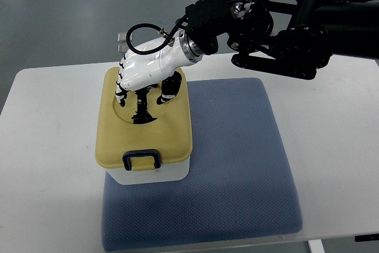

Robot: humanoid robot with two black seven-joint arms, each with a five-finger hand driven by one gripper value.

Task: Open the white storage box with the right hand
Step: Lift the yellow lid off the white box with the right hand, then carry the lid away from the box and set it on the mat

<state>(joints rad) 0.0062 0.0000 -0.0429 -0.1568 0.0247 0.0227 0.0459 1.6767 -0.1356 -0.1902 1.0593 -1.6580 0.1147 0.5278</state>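
Observation:
A white storage box (155, 174) with a tan yellow lid (169, 134) and a dark blue front latch (141, 159) stands on the left part of a blue-grey mat. My right hand (142, 96), white with black fingers, comes in from the upper right and hovers over the back half of the lid. Its fingers point down into the lid's shallow round recess, curled loosely, and its fingertips (141, 117) touch or nearly touch the lid surface. The lid sits closed on the box. The left arm is out of view.
The blue-grey mat (237, 164) lies on a white table (47, 164). The right arm's black forearm (284, 22) spans the upper right of the picture. A small clear object (121, 42) shows behind the hand at the table's far edge.

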